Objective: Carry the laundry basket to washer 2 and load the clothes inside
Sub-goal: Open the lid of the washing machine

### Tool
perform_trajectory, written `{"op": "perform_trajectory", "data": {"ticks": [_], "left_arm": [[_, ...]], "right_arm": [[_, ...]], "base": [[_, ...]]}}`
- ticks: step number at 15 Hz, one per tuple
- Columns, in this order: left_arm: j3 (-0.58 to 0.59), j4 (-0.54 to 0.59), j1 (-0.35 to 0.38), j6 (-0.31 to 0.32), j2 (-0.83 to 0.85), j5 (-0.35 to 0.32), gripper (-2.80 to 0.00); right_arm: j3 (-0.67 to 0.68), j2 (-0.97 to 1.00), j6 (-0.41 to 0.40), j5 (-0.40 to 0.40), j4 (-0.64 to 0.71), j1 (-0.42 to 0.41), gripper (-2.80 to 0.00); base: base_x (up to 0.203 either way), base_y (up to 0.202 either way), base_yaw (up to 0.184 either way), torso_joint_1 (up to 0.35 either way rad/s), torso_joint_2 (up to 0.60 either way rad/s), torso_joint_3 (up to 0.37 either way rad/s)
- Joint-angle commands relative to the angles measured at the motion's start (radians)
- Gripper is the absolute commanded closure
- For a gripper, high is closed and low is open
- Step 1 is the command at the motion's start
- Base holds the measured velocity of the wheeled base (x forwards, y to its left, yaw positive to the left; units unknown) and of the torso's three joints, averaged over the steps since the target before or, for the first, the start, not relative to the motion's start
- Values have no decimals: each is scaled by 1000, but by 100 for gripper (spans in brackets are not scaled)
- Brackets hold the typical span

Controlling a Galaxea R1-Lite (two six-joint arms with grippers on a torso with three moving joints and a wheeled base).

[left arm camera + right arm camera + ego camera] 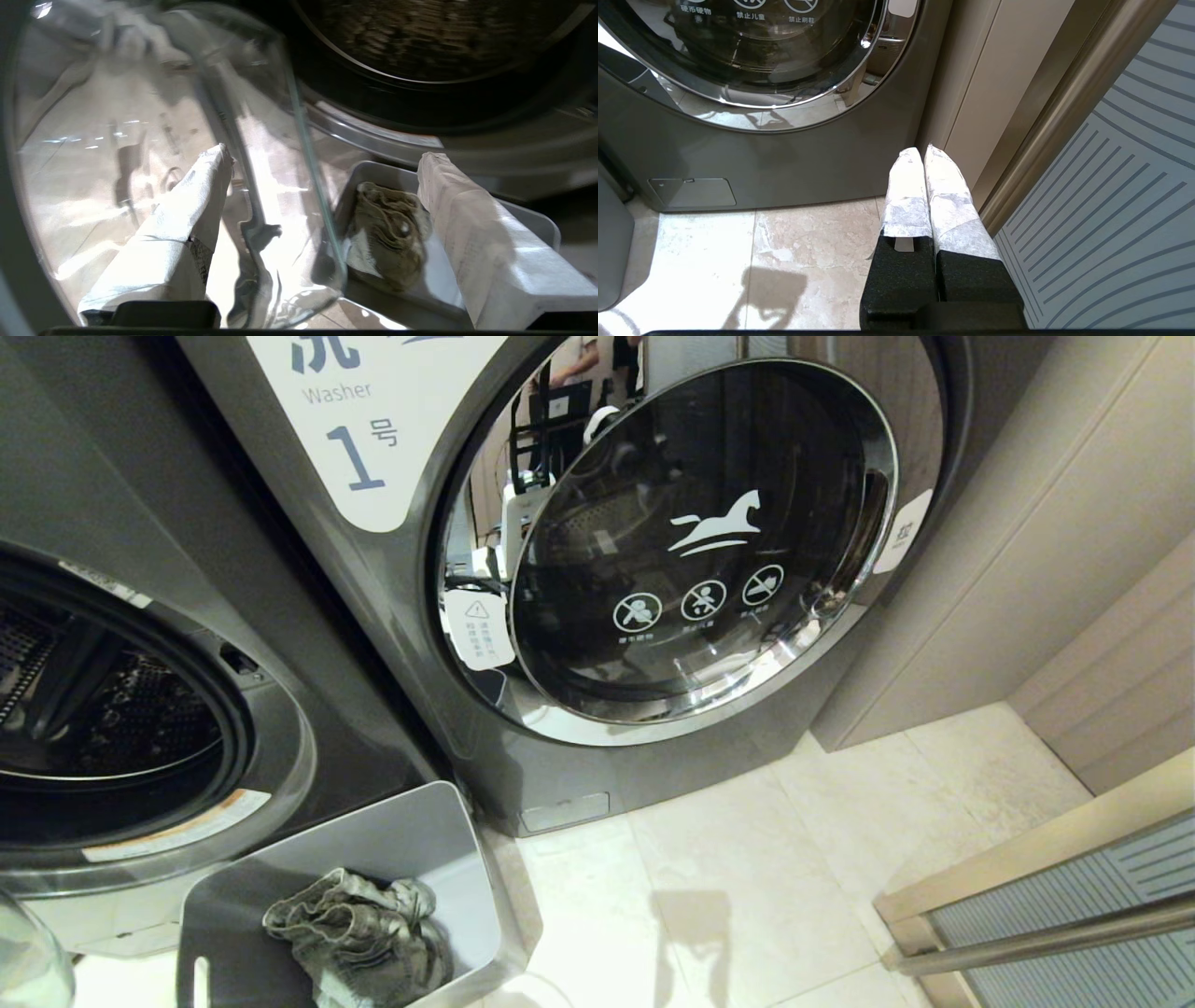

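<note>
Jaws wide above clothes (387,228)

Two washing machines stand side by side: one with its door shut (691,541), one with its drum open (112,709). One grey laundry basket (411,840) sits on the floor, holding one denim garment (359,933). Three round warning symbols (702,600) mark the shut door.

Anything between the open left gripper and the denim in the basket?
Left wrist view: the glass door's edge crosses between the left gripper and the denim.
</note>
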Motion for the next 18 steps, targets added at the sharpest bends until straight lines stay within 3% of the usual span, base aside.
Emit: {"op": "perform_trajectory", "data": {"ticks": [1,7,12,14,18], "left_arm": [[-39,0,-1,-10,79,38,0],[-115,-11,6,-46,168,63,0],[-178,-20,18,-165,251,318,0],[-196,-14,21,-174,278,432,0],[-227,-10,74,-175,326,515,0]], "right_arm": [[40,0,-1,1,-2,0,0],[40,1,-1,1,-2,0,0],[40,0,-1,1,-2,0,0],[40,1,-1,1,-2,0,0],[40,0,-1,1,-2,0,0]], "base": [[0,0,0,0,0,0],[0,0,0,0,0,0],[0,0,0,0,0,0],[0,0,0,0,0,0],[0,0,0,0,0,0]]}}
